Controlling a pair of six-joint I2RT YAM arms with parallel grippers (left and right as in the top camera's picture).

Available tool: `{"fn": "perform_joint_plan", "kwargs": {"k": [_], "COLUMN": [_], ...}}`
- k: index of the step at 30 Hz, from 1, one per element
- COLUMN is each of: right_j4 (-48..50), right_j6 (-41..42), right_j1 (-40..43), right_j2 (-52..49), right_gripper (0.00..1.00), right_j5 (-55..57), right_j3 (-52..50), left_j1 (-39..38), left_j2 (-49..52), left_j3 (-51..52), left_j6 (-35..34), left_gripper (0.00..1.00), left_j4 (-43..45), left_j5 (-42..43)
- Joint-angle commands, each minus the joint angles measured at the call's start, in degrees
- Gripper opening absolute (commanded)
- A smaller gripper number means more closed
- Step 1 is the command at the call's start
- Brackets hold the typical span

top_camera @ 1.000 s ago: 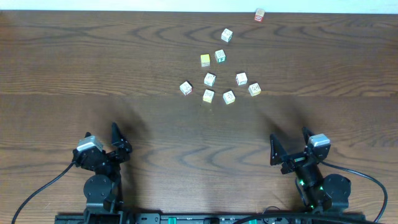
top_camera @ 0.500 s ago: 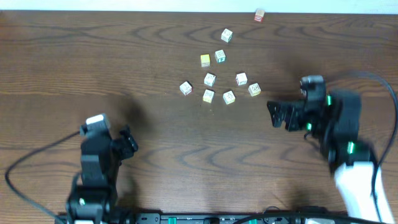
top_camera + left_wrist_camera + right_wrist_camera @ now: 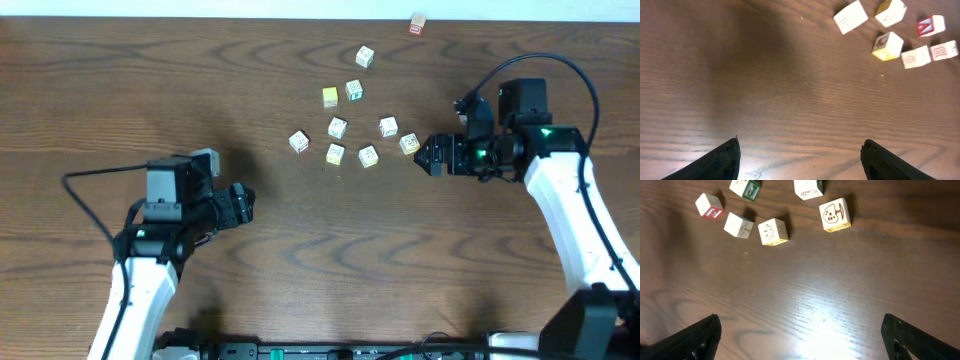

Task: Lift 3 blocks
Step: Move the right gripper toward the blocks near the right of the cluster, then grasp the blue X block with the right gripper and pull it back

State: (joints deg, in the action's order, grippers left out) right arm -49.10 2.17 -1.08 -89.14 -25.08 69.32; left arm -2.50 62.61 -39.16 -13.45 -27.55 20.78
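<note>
No lift is complete; all three are judged outstanding. The blocks (image 3: pixel 337 128) rest scattered on the table (image 3: pixel 300 250), far centre. The left gripper (image 3: pixel 243 203) and right gripper (image 3: pixel 428 155) are spread wide and empty, the right one just beside the cluster.

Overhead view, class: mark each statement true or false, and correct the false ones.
1. The left gripper and right gripper are both open and empty. True.
2. The red cube sits in the middle of the cluster. False: it lies apart, near the far edge of the table.
3. The right gripper is closer to the blocks than the left gripper. True.
4. One block is stacked on another. False: every block lies singly on the table.
</note>
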Motion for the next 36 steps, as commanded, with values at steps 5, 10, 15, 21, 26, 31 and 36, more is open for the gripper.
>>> {"fn": "perform_joint_plan", "kwargs": {"k": [5,10,15,21,26,31,36], "right_j4": [4.5,4.2,5.4,7.6,9.7,10.6,13.7], "right_j6": [-1.9,-1.9,-1.0,-0.9,-1.0,-5.3,-8.7], "right_j1": [-0.3,-1.8,-3.9,-5.5,-5.8,-5.8,-5.8], "right_j2": [0.0,-0.6,-4.0,-10.0,-15.5,-19.7,-22.0], "right_gripper": [0.99,0.99,0.99,0.99,0.99,0.99,0.91], "right_j5": [-0.4,3.8,7.2,7.7,9.6,11.6,11.7], "right_j3": [1.0,1.0,1.0,1.1,1.8,4.1,5.2], "left_j1": [0.2,0.2,0.2,0.2,0.0,-0.1,-0.1], "left_j2": [5.8,6.2,6.3,6.3,6.4,7.9,12.0], "left_j3": [-1.2,-1.2,-1.2,-1.2,-1.2,-1.2,-1.2], "left_j6": [-5.8,-6.6,-3.1,-3.1,-4.2,-5.9,-5.9], "left_gripper": [0.78,0.78,0.78,0.77,0.76,0.75,0.75], "left_j4": [0.5,-0.6,0.0,0.5,2.0,2.6,6.3], "left_j5": [-1.8,-2.1,-2.2,-2.2,-4.7,-9.4,-9.9]}}
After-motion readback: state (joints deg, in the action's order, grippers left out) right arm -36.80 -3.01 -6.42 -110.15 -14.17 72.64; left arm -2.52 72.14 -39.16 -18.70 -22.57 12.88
